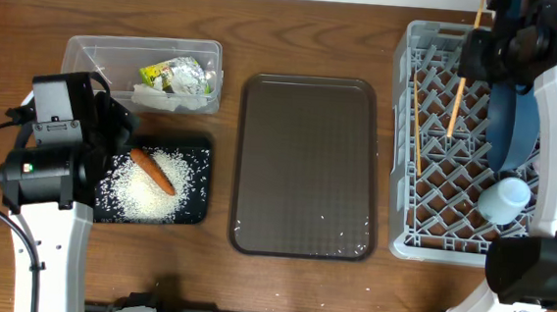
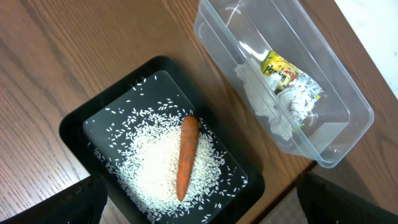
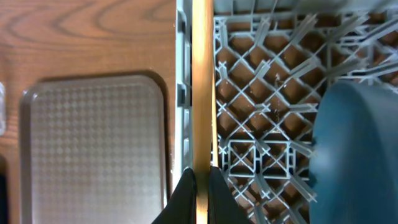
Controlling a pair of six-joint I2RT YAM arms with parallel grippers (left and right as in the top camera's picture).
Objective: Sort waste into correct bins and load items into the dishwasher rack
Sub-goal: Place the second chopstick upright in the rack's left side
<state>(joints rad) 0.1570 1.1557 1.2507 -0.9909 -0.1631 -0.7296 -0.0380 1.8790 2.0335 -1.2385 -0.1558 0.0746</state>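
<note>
The chopstick (image 3: 202, 81) now in hand is clamped between the fingers of the right hand (image 3: 199, 186), held over the left part of the dishwasher rack (image 1: 397, 214) and not yet let go. A second chopstick (image 1: 417, 121) already lies across the pegs near the rack's left wall. Further in, the dark-blue bowl (image 1: 511, 128) stands on edge among the pegs, with a pale cup (image 1: 504, 199) just below it. The right arm covers part of the rack, so I cannot tell whether the other cup and the small bowl are loaded. The brown serving tray (image 1: 305, 168) in the middle of the table (image 1: 298, 295) is bare except for a few pale specks, perhaps stray grains. The waste looks sorted: rice (image 2: 155, 180) and carrot (image 2: 186, 155) lie in the black tray (image 2: 74, 127), and wrapper (image 2: 289, 74) and tissue (image 2: 264, 102) in the clear tub (image 1: 89, 49). The left hand (image 1: 113, 130) hangs above the black tray, fingers (image 2: 68, 202) spread wide, holding nothing. By my judgement the task is almost finished, with only this chopstick's release remaining.
</note>
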